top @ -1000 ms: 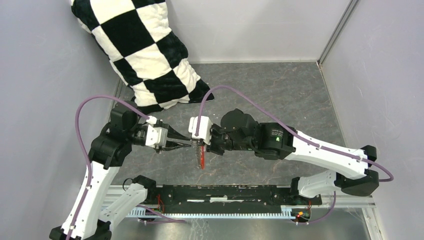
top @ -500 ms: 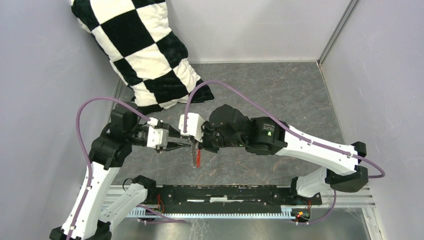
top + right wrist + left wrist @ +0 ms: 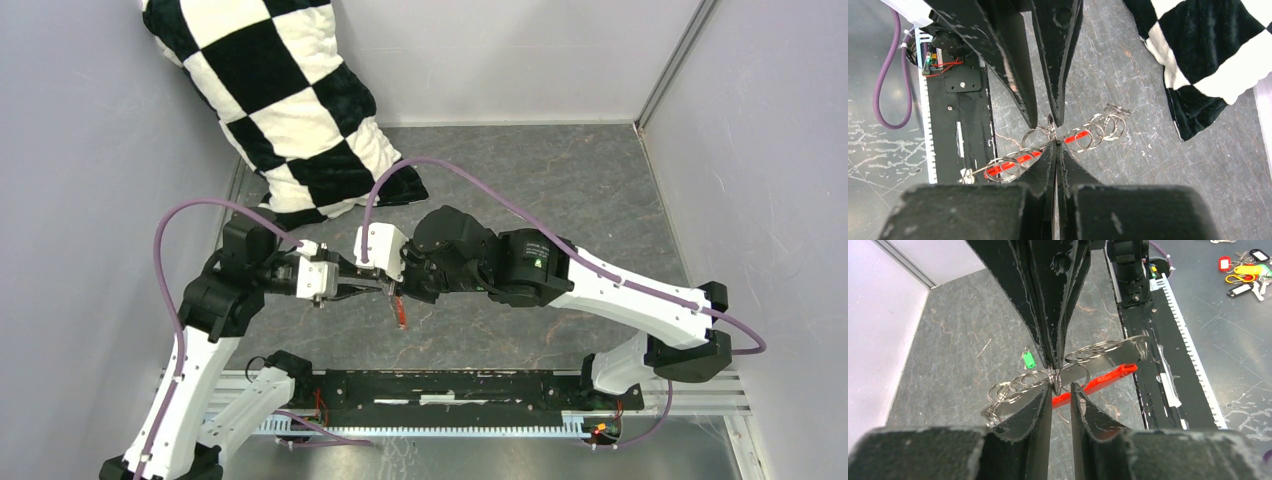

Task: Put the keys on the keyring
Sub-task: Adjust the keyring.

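The keyring is a chain of silvery rings with a red tag, held in the air between the two arms. My right gripper is shut on one ring of that chain; its fingers come down from the top of the left wrist view. Opposite it, my left gripper has a narrow gap between its jaws, and its fingertips straddle that same ring. From above, the red tag hangs under the meeting grippers. A small green-headed key lies on the floor below.
A black-and-white checkered pillow leans in the back left corner, close behind the arms. A black rail runs along the near edge. Grey walls close in the left, back and right sides. Coloured key tags lie beyond the rail.
The right arm has pushed a little to the left and the left gripper has hardly moved. The red tag has swung slightly; the ring stays held.
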Action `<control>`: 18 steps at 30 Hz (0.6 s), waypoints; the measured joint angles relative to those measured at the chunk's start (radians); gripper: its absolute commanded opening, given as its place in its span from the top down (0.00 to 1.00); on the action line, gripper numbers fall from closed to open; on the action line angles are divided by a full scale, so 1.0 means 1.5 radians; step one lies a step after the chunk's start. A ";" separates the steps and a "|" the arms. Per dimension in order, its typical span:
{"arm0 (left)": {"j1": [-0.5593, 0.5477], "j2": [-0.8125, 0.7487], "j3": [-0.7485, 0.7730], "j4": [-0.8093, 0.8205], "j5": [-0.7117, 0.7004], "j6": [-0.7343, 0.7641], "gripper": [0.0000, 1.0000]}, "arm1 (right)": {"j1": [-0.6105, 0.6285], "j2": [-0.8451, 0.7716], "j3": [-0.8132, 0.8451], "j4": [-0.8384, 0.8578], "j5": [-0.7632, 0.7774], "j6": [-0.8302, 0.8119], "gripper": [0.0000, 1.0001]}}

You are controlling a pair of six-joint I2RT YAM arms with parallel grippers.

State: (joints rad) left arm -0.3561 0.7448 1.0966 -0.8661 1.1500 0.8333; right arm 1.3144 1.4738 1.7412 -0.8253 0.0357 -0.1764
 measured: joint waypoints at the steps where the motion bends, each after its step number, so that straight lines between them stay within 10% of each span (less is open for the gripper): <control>1: 0.000 0.004 -0.001 0.000 0.000 0.001 0.79 | 0.001 0.000 0.002 -0.001 -0.001 0.000 0.99; 5: 0.000 0.019 -0.002 0.000 0.002 0.007 0.95 | 0.001 0.001 0.003 -0.002 -0.001 0.000 0.99; 15: 0.000 0.031 -0.002 -0.012 0.006 0.007 0.98 | 0.001 0.006 0.003 -0.008 -0.006 -0.001 0.99; 18: 0.000 0.031 -0.002 -0.014 0.007 0.007 0.98 | 0.002 0.007 0.003 -0.008 -0.010 -0.001 0.74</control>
State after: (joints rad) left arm -0.3557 0.7906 1.0931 -0.8875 1.1603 0.8444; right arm 1.3167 1.4837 1.7462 -0.8371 0.0212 -0.1776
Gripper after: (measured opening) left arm 0.044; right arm 0.038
